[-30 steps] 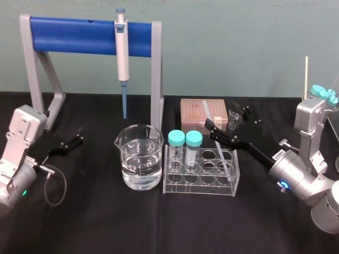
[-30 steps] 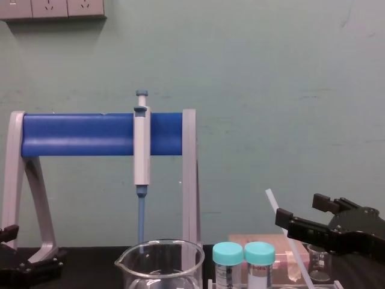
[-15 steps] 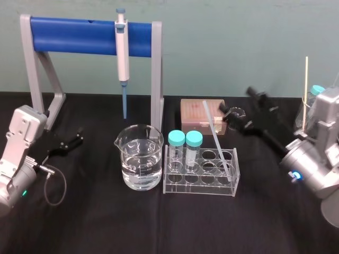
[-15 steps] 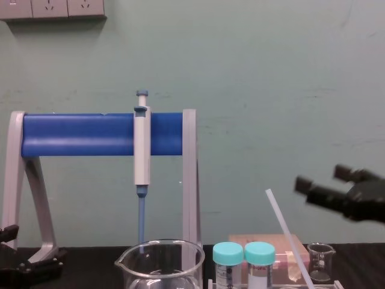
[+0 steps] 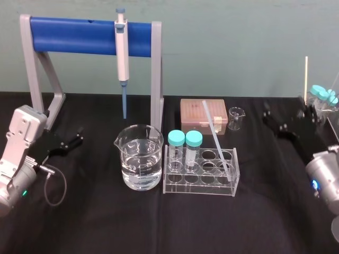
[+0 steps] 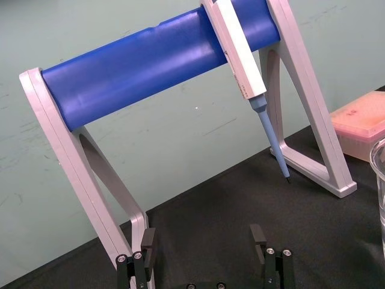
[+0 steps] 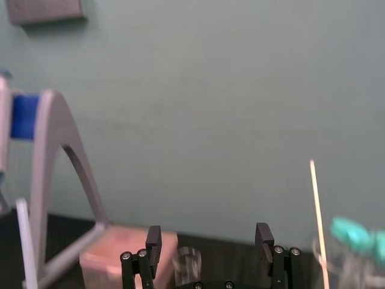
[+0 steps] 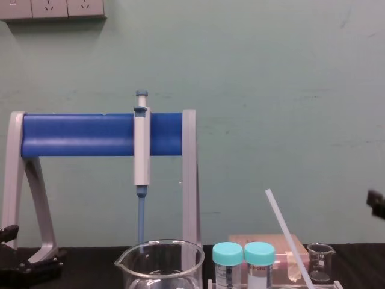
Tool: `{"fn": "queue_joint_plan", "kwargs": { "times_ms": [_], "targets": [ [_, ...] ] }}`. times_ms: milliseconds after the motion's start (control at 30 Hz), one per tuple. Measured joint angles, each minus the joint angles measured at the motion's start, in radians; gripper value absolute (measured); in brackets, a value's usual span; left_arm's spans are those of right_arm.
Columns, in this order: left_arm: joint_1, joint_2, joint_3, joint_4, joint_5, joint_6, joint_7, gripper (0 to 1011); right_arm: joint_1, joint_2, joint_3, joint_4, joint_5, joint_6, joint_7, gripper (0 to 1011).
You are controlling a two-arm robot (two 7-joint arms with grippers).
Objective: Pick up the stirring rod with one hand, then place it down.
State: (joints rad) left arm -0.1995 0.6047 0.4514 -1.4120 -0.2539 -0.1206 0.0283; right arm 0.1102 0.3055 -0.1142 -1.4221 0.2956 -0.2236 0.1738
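Labware sits on the black worktop. At its middle is a clear rack, with a water-filled beaker just beside it on the left. Two teal-capped tubes stand in the rack's left holes. The rod has its lower end in a hole towards the rack's right end. It is tilted, its top end leaning back and to the left, so that in the head view it crosses the pink box behind the rack. In the chest view the rod rises slanting to the left, and nothing grips it.

The right tool is at the worktop's right side, well apart from the rod and near the teal-capped jars at the edge. The right wrist view shows the right tool with its fingers spread and nothing between them.

The left tool rests low at the left, near the foot of the grey stand with the blue bar, from which a pipette hangs. Its fingers are also apart and empty, as the left wrist view shows.
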Motion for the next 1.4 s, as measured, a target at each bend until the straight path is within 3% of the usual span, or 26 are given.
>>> {"fn": "queue_joint_plan", "kwargs": {
  "times_ms": [367,1400],
  "targets": [
    [0.000,0.000,0.000,0.000,0.000,0.000,0.000,1000,0.000,-0.021,0.005,0.050,-0.019,0.065,0.010,1003],
    [0.000,0.000,0.000,0.000,0.000,0.000,0.000,1000,0.000,-0.019,0.003,0.047,-0.013,0.060,0.013,1002]
  ]
}}
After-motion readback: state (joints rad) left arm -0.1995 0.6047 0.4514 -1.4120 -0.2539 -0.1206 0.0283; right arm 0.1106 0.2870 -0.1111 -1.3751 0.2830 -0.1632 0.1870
